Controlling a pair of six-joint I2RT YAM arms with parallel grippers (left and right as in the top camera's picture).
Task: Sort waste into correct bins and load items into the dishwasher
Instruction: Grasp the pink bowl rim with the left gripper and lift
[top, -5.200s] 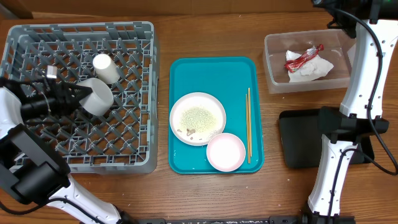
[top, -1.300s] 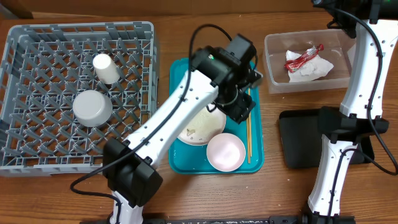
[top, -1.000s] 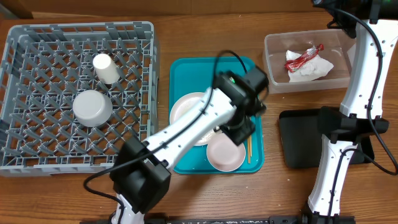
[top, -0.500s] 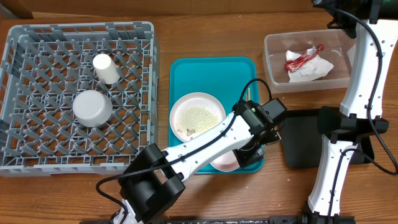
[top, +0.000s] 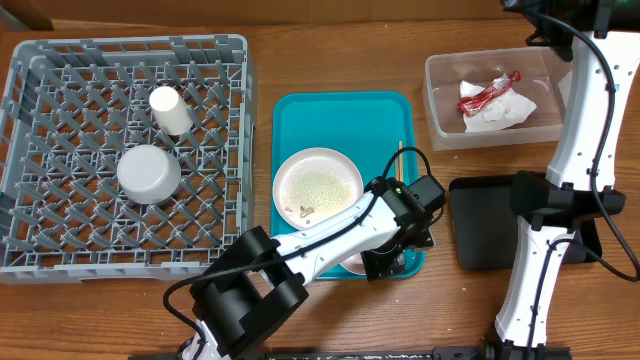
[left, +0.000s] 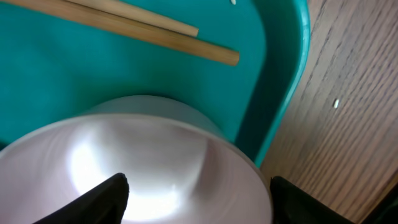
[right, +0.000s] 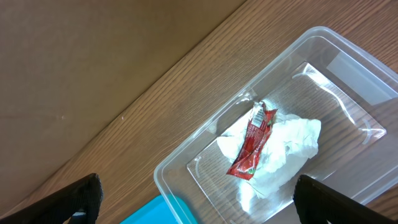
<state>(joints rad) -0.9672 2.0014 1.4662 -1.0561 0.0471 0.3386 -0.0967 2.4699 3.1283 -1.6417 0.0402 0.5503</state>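
My left gripper (left: 196, 186) is open and low over the small pale bowl (left: 137, 162) at the front right corner of the teal tray (top: 340, 115). One finger is over the bowl's inside and the other is just outside its rim. In the overhead view the arm hides most of the bowl (top: 352, 262). The plate (top: 318, 188) with rice-like crumbs sits beside it, and the chopsticks (top: 399, 165) lie along the tray's right side. The white bowl (top: 149, 173) and white cup (top: 168, 110) stand in the grey dish rack (top: 130, 45). My right gripper (right: 196, 190) is open and empty, high above the clear tub (top: 440, 100).
The clear tub holds the white napkin (top: 500, 110) and the red wrapper (top: 487, 92). The black tray (top: 480, 230) lies at the front right, partly behind the right arm's base. The teal tray's right rim (left: 283, 81) borders bare wood.
My left arm has swung from the dish rack across the teal tray to its front right corner and come down over the small pale bowl. The right arm has not moved.
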